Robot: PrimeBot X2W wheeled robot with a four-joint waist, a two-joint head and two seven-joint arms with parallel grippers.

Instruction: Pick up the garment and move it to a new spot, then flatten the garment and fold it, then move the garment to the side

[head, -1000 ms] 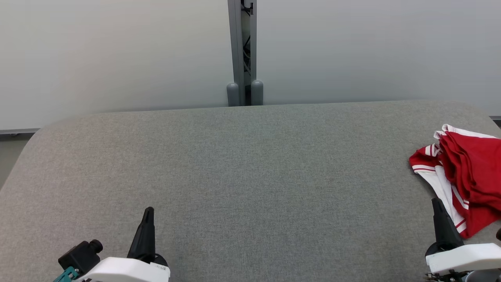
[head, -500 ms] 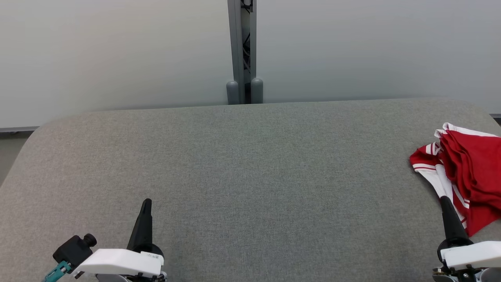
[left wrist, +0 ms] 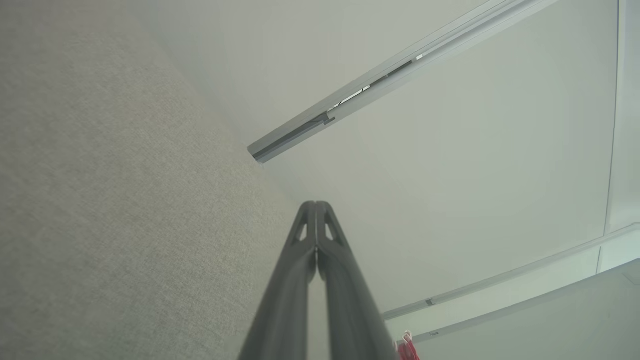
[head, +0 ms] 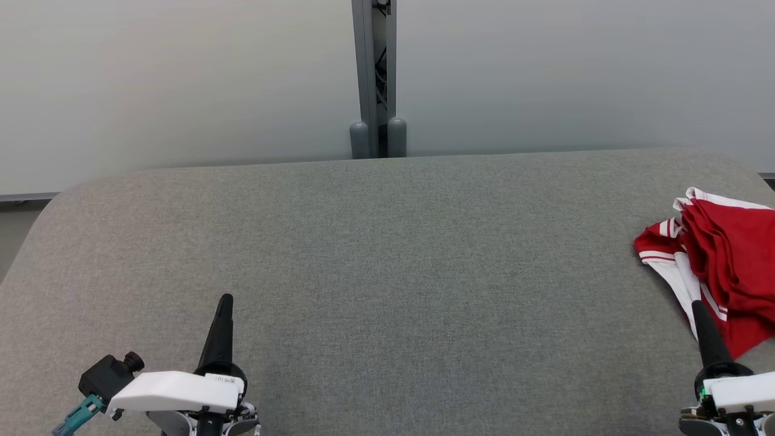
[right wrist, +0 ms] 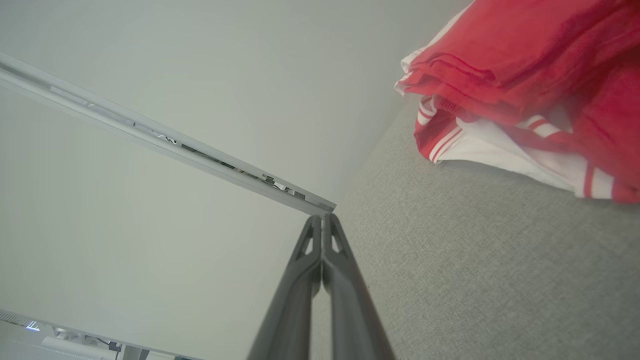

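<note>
A red garment (head: 729, 260) with white striped trim lies crumpled at the right edge of the grey fabric table (head: 387, 260); the right wrist view shows the garment (right wrist: 525, 85) up close at the upper right. My right gripper (head: 698, 304) is shut and empty, its tip just in front of the garment's near white edge; whether it touches the cloth I cannot tell. In the right wrist view the right gripper (right wrist: 324, 218) has its fingers pressed together. My left gripper (head: 226, 298) hovers shut and empty over the near left of the table, fingers closed in the left wrist view (left wrist: 315, 205).
A pale wall stands behind the table, with a grey vertical post (head: 376, 79) at its middle. The table's corners are rounded, and floor (head: 15, 230) shows past the far left corner.
Both grippers have slid forward a little, and the right one has drifted right toward the garment. The head camera has tilted slightly. The garment has not moved.
</note>
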